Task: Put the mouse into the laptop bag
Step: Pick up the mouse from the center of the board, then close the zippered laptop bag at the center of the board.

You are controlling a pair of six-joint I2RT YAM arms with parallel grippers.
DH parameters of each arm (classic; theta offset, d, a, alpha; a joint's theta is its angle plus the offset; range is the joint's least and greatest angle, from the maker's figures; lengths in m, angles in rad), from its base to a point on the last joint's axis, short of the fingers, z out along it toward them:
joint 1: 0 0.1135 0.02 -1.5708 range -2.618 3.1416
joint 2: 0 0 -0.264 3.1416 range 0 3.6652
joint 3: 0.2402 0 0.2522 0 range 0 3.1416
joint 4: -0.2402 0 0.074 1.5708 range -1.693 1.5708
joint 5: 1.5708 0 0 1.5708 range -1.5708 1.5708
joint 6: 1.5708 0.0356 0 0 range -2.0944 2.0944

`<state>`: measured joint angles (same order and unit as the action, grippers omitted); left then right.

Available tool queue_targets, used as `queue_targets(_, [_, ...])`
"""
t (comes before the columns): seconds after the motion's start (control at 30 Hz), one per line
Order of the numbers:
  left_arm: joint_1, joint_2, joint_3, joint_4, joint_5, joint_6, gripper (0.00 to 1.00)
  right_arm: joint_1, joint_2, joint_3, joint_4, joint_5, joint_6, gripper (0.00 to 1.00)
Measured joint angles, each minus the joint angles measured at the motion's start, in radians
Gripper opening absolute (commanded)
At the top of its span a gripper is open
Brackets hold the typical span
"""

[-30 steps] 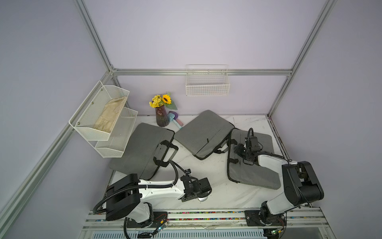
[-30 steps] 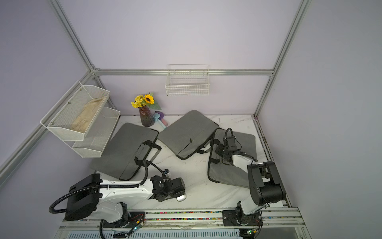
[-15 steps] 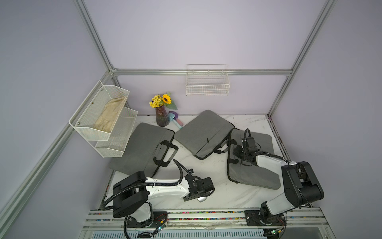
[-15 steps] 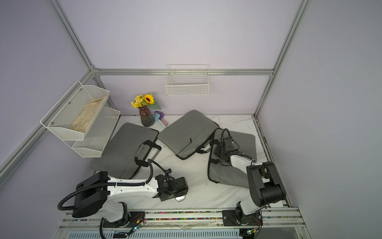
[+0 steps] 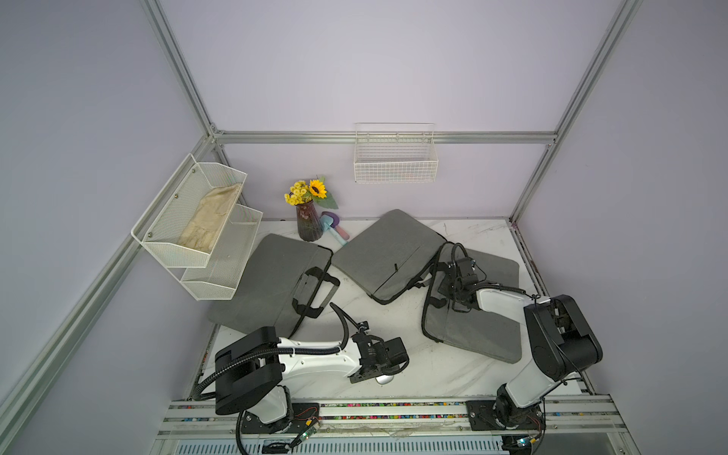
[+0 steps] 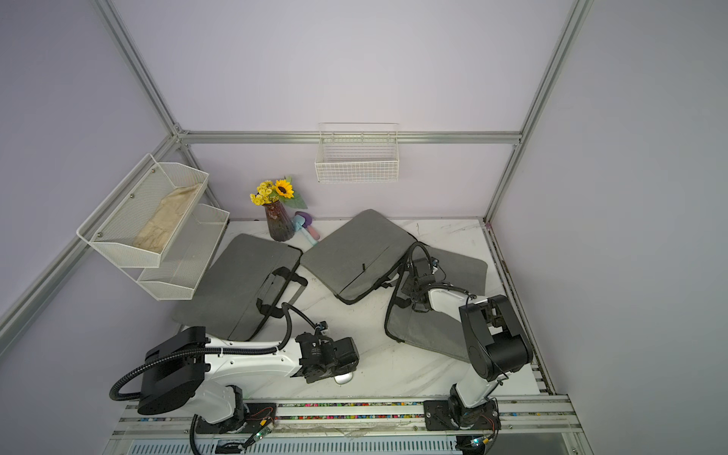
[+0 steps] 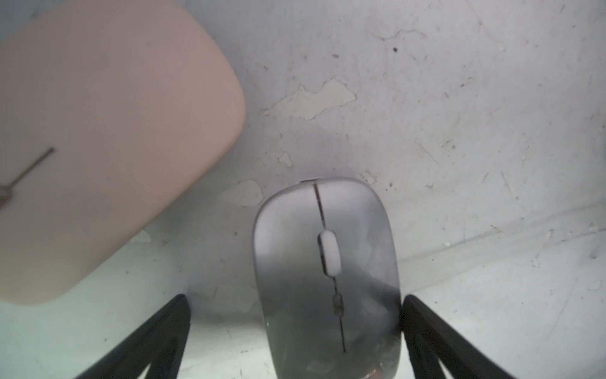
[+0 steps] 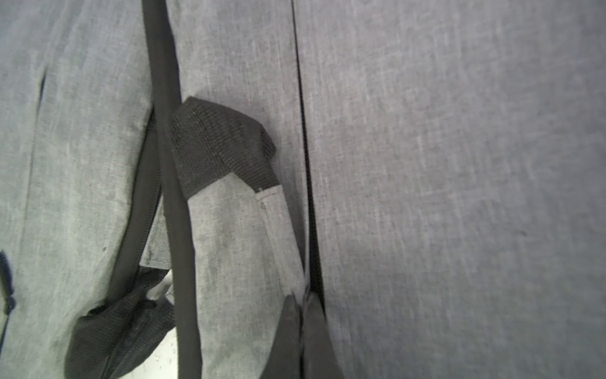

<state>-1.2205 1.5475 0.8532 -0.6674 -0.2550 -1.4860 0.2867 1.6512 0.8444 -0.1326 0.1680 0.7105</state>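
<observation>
Left tool (image 7: 295, 300) first: its black fingers (image 7: 426, 328) stand wide apart, straddling the silver mouse (image 7: 328, 279). One finger sits right up against the mouse's flank and the other has a clear gap, so nothing is clamped. The mouse lies flat on the white marbled counter (image 7: 459, 131), near its front edge. In both top views it just peeks out from under the tool (image 5: 384, 379) (image 6: 343, 378), in the same spot as a second ago. What's changed is the left arm: its elbow has swung in toward the middle, and the tool has slid a touch further over the mouse. A pale pink slab with rounded corners (image 7: 98, 147) sits just beside the mouse, not touching it.

Over to the right tool (image 8: 303, 328): fingers pressed together now, down on the dark seam of the grey laptop bag (image 8: 459, 164), next to its black strap (image 8: 170, 197). I can't tell whether any fabric is nipped. Compared with a second ago it has crept slightly to the left, and the bag has shifted left and turned a little.
</observation>
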Motion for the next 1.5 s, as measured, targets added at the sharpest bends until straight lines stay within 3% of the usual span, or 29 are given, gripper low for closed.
queue_targets(0.2, [0.002,0.002,0.0,0.004,-0.006,0.016,0.75,0.001,-0.027,-0.002,-0.024,-0.01,0.002,0.0])
queue_targets(0.57, [0.01,0.015,0.003,0.006,-0.016,0.034,0.56,0.003,-0.246,-0.024,-0.134,-0.14,0.002,0.0])
queue_targets(0.73, [0.013,0.026,0.016,0.004,-0.021,0.04,0.49,0.004,-0.261,-0.023,-0.142,-0.22,0.002,0.0])
queue_targets(1.03, [0.037,0.026,0.05,-0.005,-0.042,0.105,0.46,0.005,-0.387,-0.023,-0.203,-0.261,0.01,0.0])
queue_targets(1.5, [0.095,-0.048,0.15,0.092,-0.133,0.35,0.46,0.004,-0.576,-0.126,-0.206,-0.412,0.01,0.0])
